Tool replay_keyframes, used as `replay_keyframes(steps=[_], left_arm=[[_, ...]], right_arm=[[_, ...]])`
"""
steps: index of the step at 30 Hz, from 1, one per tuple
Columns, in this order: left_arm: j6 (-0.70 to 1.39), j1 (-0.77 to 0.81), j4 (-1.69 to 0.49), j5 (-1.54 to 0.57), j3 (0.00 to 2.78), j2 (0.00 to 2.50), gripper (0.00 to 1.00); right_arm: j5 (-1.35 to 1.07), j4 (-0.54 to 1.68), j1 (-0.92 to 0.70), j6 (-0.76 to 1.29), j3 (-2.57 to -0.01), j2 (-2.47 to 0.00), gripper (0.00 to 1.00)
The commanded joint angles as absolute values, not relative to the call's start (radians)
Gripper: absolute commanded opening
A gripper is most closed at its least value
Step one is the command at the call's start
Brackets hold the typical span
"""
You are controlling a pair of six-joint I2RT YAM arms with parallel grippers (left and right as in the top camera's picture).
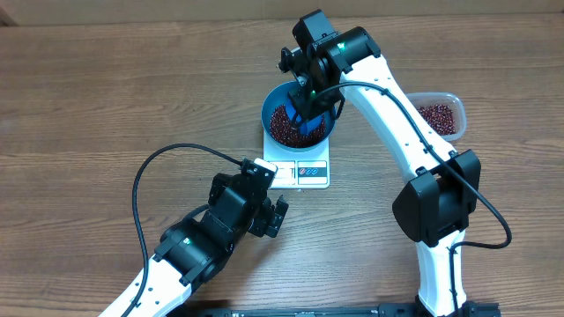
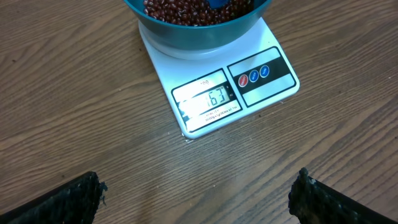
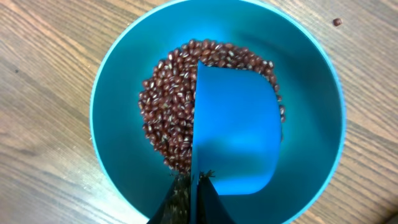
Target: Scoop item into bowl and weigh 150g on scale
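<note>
1. A round, deep, bright blue bowl [image 1: 275,104] is sitting on a small white square digital kitchen scale [image 1: 300,169], near the middle of the brown wood-grain tabletop [image 1: 106,88].
2. A loose heap of small dark red-brown beans [image 3: 168,124] is lying in the bottom of the bowl [image 3: 118,81], spreading to the left of and behind the scoop in the right wrist view.
3. The right claw [image 1: 304,99] is hanging directly over the bowl and is clamping tight on the edge of a smaller blue plastic scoop [image 3: 236,130]. Its dark fingers [image 3: 180,199] are pinching the near end of the scoop.
4. The scoop is lying inside the bowl on top of the beans, turned so its smooth blue surface is facing the wrist camera.
5. The left claw [image 1: 280,215] is hovering over bare tabletop just in front of the scale, with its jaws spread wide and nothing between them. Its two black fingertips [image 2: 81,199] are showing at the bottom corners of the left wrist view.
6. The scale [image 2: 217,93] is showing a lit front display beside a panel with one red and two blue buttons. The digits are too blurred to read with certainty.
7. A clear rectangular plastic tub [image 1: 455,99] is standing at the right of the tabletop, well apart from the scale, and is holding more of the same beans.
8. One stray bean [image 3: 336,22] is lying on the tabletop just outside the bowl's rim.
</note>
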State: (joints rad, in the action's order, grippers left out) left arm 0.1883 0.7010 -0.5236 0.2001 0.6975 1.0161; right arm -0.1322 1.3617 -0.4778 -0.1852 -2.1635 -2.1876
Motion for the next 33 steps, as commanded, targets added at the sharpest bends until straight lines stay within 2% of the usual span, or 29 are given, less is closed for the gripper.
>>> replay_keyframes(steps=[1,33], left_arm=[[0.206,0.707,-0.523,0.217,0.691,1.021,1.00],[0.206,0.707,-0.523,0.217,0.691,1.021,1.00]], right_arm=[[-0.167,1.370,-0.472,-0.192,-2.161,-2.203,0.04],[-0.175,1.454,-0.437,-0.191,-2.293,-2.172,0.04]])
